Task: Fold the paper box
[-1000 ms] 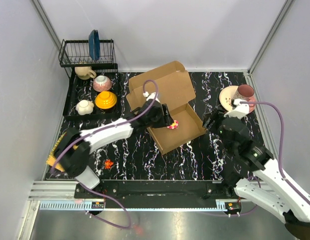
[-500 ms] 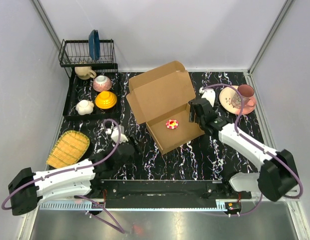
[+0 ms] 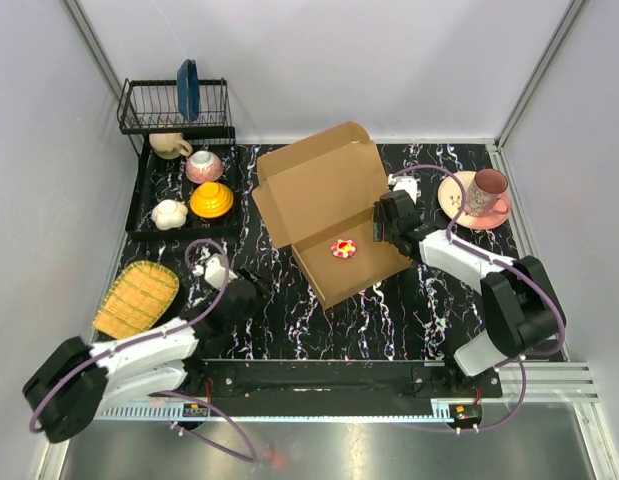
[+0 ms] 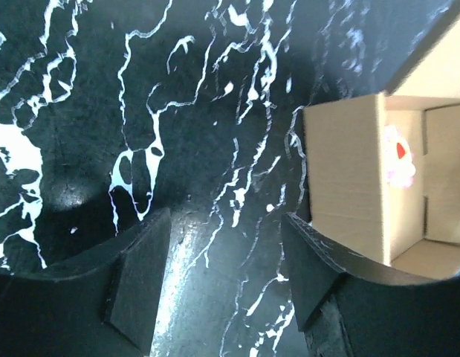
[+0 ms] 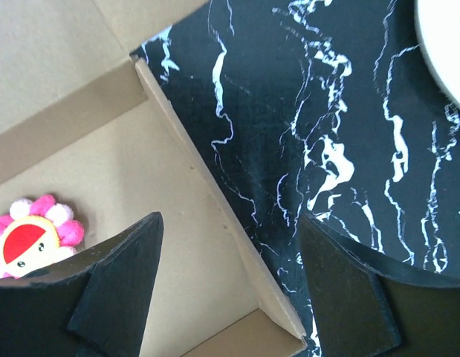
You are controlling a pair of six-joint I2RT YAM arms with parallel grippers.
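The paper box (image 3: 361, 262) is a brown cardboard tray in the middle of the table, with its lid (image 3: 319, 185) standing open at the back. A pink flower toy (image 3: 343, 248) lies inside it. My right gripper (image 3: 382, 228) is open astride the box's right wall (image 5: 215, 201): one finger (image 5: 114, 275) is over the box floor and the other (image 5: 341, 290) over the table outside. The toy (image 5: 33, 238) shows beside the inner finger. My left gripper (image 4: 226, 268) is open and empty, low over the table to the left of the box (image 4: 348, 193).
A dish rack (image 3: 174, 105) with a blue plate stands at the back left, above a black tray with cups and a yellow bowl (image 3: 211, 200). A woven basket (image 3: 136, 297) lies at the left edge. A pink cup on a plate (image 3: 486, 190) sits right of the box.
The left arm has pulled back from the box to the near left of the table. The right arm has swung in to the box's right wall, its jaws wider.
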